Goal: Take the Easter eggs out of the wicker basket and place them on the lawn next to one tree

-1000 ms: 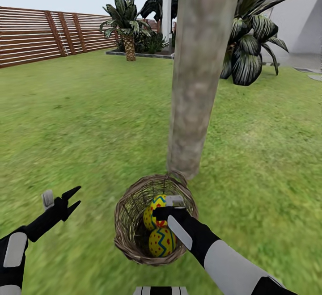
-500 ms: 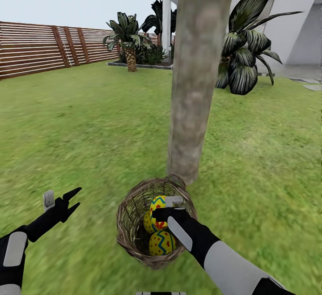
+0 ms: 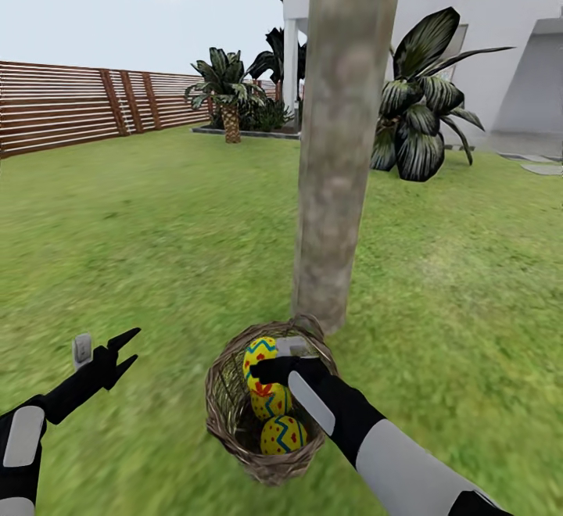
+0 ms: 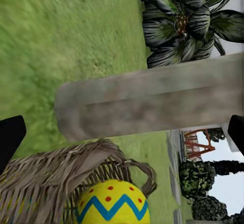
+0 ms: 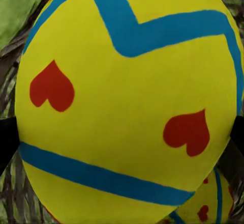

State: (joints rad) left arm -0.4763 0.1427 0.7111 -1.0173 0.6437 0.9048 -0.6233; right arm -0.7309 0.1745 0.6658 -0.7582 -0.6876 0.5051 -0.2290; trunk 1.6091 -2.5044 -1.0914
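Observation:
The wicker basket (image 3: 227, 410) rests on the lawn (image 3: 141, 250) at the foot of the tree (image 3: 338, 156). My right gripper (image 3: 264, 366) reaches into it and is shut on the top Easter egg (image 3: 259, 349), held at rim height. That egg (image 5: 127, 96) sits between the dark fingertips (image 5: 7, 138) in the right wrist view. Two more eggs (image 3: 270, 401) (image 3: 283, 434) lie lower in the basket. My left gripper (image 3: 122, 350) hovers open over the grass to the left, apart from the basket. In the left wrist view the trunk (image 4: 152, 102), the basket (image 4: 51, 178) and an egg (image 4: 113, 203) show.
A striped broad-leaved plant (image 3: 422, 117) stands behind the tree on the right, before the white house (image 3: 500, 47). A brown slat fence (image 3: 70, 105) and a small palm (image 3: 228, 90) line the far left. Open grass lies on both sides of the trunk.
The head view has tilted upward. My right gripper has lifted the top egg up and slightly left, from among the others to the basket's rim. The left arm has stayed put.

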